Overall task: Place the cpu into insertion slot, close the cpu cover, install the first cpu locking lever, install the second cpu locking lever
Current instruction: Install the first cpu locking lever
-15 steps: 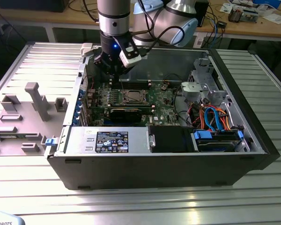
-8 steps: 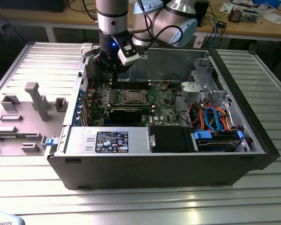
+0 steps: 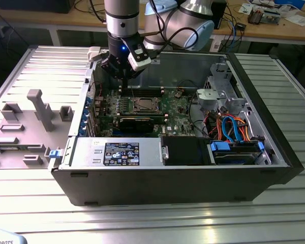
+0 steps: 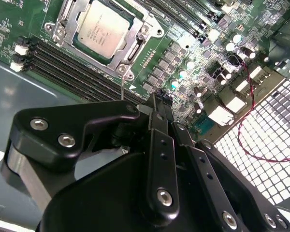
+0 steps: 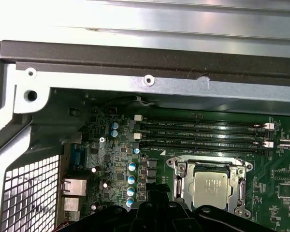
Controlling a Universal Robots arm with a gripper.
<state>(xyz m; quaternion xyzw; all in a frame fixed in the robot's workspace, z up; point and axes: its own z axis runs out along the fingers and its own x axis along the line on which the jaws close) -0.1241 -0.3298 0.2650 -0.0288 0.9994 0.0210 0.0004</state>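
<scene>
Hovering over the back of the open computer case (image 3: pixel 274 152), the gripper (image 4: pixel 160 102) has its fingers drawn together on nothing. The cpu (image 4: pixel 102 30) already sits in the insertion slot (image 4: pixel 63 9), near the board's middle, with the cpu cover (image 4: pixel 130 53) down around it. Judging by this, a lever should be pressed squarely. The case's back wall crowds the arm; room opens toward the front.

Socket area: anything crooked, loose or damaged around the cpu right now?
Nothing stands out. The cpu sits flat and square in the slot with the cover down around it. No bent or loose parts show. The gripper hovers above the board beside the socket.
</scene>
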